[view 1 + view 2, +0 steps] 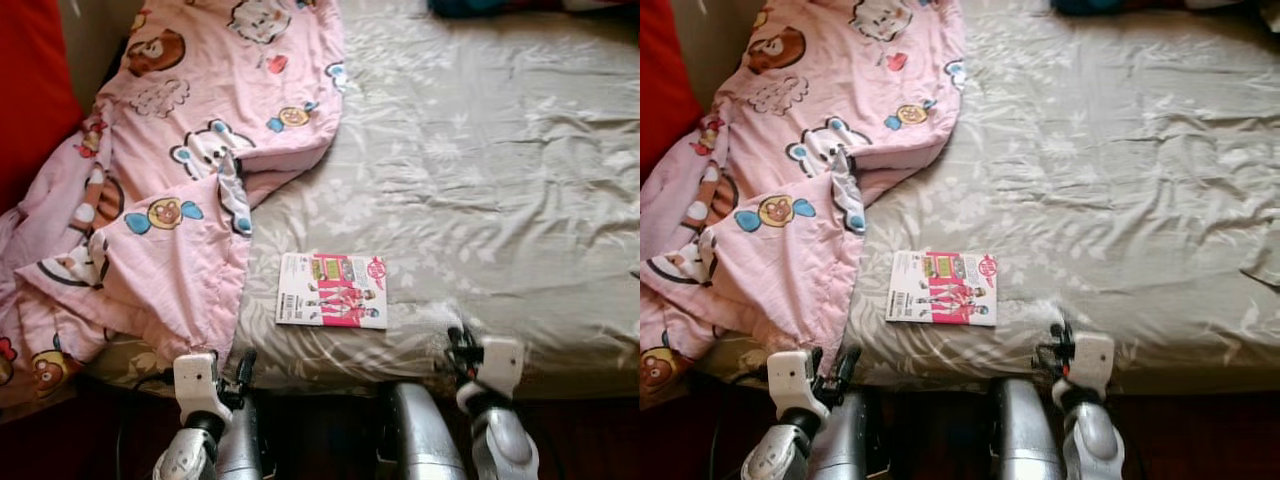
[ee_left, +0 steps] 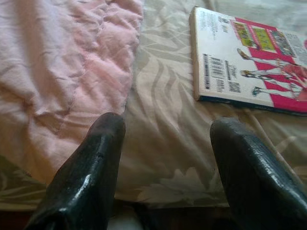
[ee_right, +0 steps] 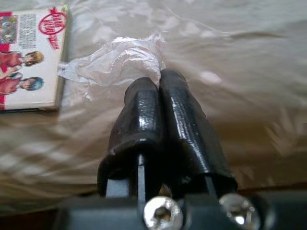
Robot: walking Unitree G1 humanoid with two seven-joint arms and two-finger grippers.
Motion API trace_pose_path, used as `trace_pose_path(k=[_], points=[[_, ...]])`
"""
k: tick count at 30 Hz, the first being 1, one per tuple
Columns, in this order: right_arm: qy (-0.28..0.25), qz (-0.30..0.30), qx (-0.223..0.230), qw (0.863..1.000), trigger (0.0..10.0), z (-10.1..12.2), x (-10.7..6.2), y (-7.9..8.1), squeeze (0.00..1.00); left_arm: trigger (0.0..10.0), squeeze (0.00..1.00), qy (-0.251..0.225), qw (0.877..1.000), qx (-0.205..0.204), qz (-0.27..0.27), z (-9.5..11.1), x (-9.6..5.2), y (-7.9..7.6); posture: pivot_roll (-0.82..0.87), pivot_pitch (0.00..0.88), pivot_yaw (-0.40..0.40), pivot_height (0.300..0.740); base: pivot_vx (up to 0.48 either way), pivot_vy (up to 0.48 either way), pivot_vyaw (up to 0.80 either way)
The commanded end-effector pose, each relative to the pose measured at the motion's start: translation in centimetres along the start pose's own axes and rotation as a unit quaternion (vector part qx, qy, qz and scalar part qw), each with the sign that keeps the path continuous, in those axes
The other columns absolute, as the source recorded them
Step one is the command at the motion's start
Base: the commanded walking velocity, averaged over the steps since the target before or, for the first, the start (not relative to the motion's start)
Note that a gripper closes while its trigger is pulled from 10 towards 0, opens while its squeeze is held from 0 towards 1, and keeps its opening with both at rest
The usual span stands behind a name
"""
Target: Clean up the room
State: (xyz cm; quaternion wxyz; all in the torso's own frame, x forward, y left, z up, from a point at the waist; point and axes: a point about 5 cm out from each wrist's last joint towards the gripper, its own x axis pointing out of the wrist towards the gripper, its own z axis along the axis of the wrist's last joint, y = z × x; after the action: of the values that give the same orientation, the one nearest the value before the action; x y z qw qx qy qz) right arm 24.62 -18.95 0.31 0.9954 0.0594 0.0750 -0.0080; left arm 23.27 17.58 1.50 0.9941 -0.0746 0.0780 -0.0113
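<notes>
A pink-and-white comic book [image 1: 332, 290] lies flat on the grey floral bedsheet [image 1: 490, 180], near the bed's front edge. Just right of it sits a crumpled scrap of clear plastic wrap [image 3: 115, 60]. My right gripper [image 3: 159, 79] is at the bed's edge with its fingers shut, their tips pinching that scrap. My left gripper [image 2: 165, 127] stands open at the front edge, left of the book, with only sheet between its fingers. A pink cartoon-print blanket [image 1: 170, 150] is bunched over the bed's left side and hangs off the edge.
A red cushion or panel [image 1: 30, 90] stands at the far left beside the blanket. A dark teal object [image 1: 470, 6] lies at the far end of the bed. The floor [image 1: 580, 430] below the bed's front edge is dark.
</notes>
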Motion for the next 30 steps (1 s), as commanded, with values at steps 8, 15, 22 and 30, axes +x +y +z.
trace_pose_path(k=[8,15,22,30], points=[[0.059,0.003,-0.015,0.998,10.0,-1.8,-0.5,0.1,0.00,10.0,0.00,0.041,0.999,-0.003,0.011,-2.1,-0.6,0.4,-0.07,0.179,0.001,0.673,0.000,0.000,0.00],[0.131,0.001,-0.017,0.991,10.0,-4.3,-1.6,0.1,0.00,10.0,0.00,0.077,0.997,-0.003,0.022,-3.6,-0.9,1.1,-0.07,0.152,0.007,0.718,0.000,0.000,0.00],[0.206,-0.017,-0.017,0.978,10.0,-6.5,-2.9,-0.3,0.00,10.0,0.00,0.131,0.991,-0.003,0.034,-5.4,-1.3,1.8,-0.08,0.117,0.013,0.740,0.000,0.000,0.00],[0.324,-0.012,-0.051,0.945,10.0,-9.3,-5.3,-0.4,0.00,10.0,0.00,0.204,0.978,-0.008,0.048,-7.5,-2.0,2.0,-0.07,0.112,0.012,0.740,0.000,0.000,0.00]])
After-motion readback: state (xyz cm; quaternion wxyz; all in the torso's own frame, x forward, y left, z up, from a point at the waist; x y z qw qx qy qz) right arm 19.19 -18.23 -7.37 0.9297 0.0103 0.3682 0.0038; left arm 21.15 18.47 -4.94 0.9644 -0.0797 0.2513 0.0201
